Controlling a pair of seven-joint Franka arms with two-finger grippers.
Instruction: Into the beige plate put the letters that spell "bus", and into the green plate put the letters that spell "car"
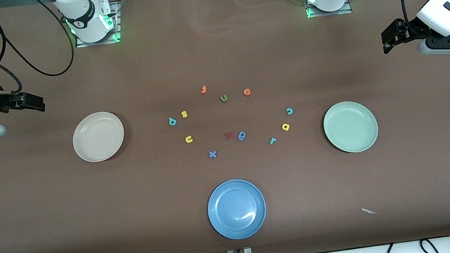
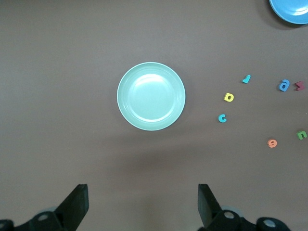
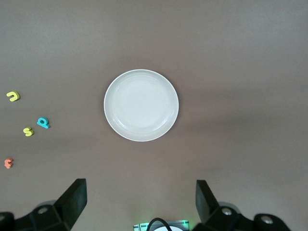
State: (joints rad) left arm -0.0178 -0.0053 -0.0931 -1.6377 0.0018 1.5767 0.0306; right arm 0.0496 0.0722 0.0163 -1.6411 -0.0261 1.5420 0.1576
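The beige plate (image 1: 98, 136) lies bare toward the right arm's end, the green plate (image 1: 350, 126) bare toward the left arm's end. On the cloth between them lie the teal b (image 1: 172, 121), yellow s (image 1: 184, 114) and yellow u (image 1: 188, 139), closer to the beige plate. The teal c (image 1: 289, 111), yellow a (image 1: 285, 126) and teal r (image 1: 272, 140) lie closer to the green plate. My right gripper (image 1: 35, 102) hangs open and holds nothing, up over the cloth beside the beige plate (image 3: 141, 105). My left gripper (image 1: 388, 40) hangs open, holding nothing, beside the green plate (image 2: 151, 96).
A blue plate (image 1: 236, 208) sits nearest the front camera. Among the letters lie an olive u (image 1: 224, 98), two orange letters (image 1: 203, 89), a maroon letter (image 1: 229, 135), a blue rounded letter (image 1: 242, 135) and a blue x (image 1: 212, 154). A white scrap (image 1: 369, 211) lies near the front edge.
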